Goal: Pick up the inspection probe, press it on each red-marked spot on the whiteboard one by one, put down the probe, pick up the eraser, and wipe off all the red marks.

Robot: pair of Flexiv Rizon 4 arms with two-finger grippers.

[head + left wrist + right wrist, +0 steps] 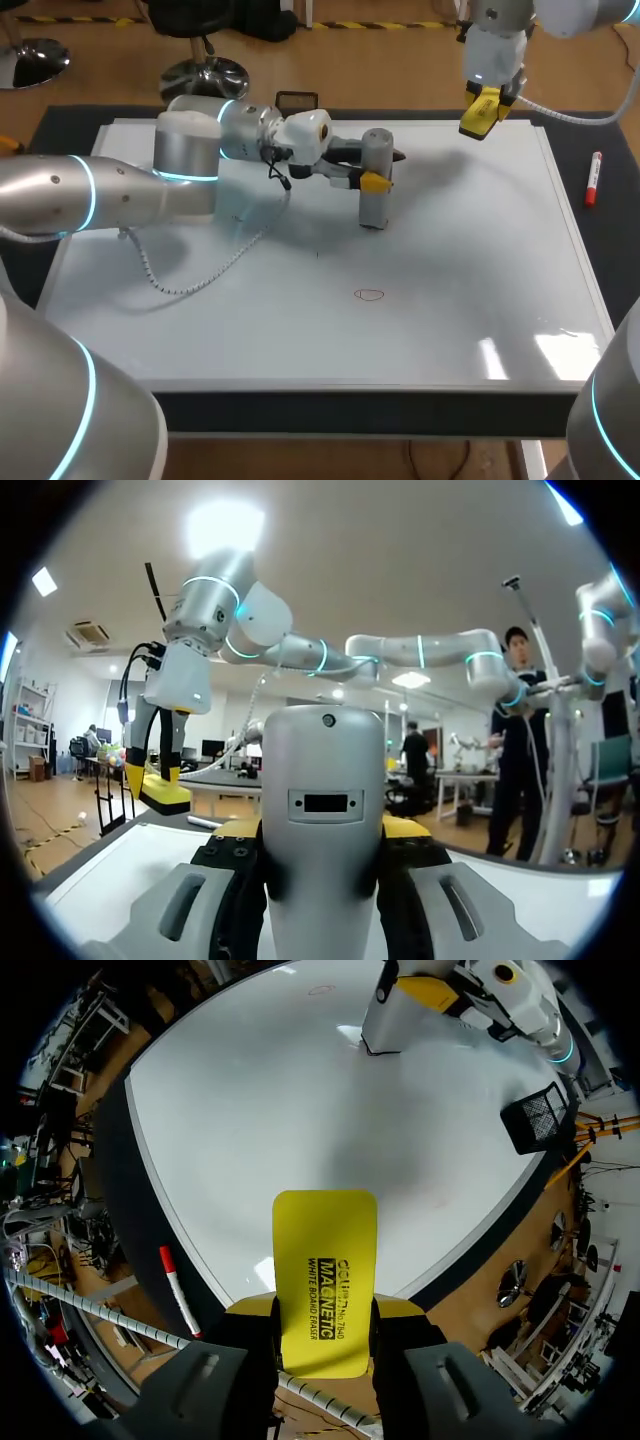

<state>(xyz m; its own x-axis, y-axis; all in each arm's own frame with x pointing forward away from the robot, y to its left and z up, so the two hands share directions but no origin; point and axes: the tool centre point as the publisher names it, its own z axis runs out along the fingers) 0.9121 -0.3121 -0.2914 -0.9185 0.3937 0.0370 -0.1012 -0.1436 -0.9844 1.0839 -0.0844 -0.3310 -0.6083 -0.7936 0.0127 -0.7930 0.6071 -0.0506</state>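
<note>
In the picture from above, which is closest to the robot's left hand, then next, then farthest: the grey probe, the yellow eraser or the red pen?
1. The grey cylindrical probe: gripped in the left hand, standing on the whiteboard.
2. The yellow block eraser: held in the right hand, above the board's far right part.
3. The red marker pen: lying off the board, beside its right edge.

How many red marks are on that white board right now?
1: a small red oval on the whiteboard, between the probe and the board's near edge. Another may be hidden beneath the upright probe.
</note>
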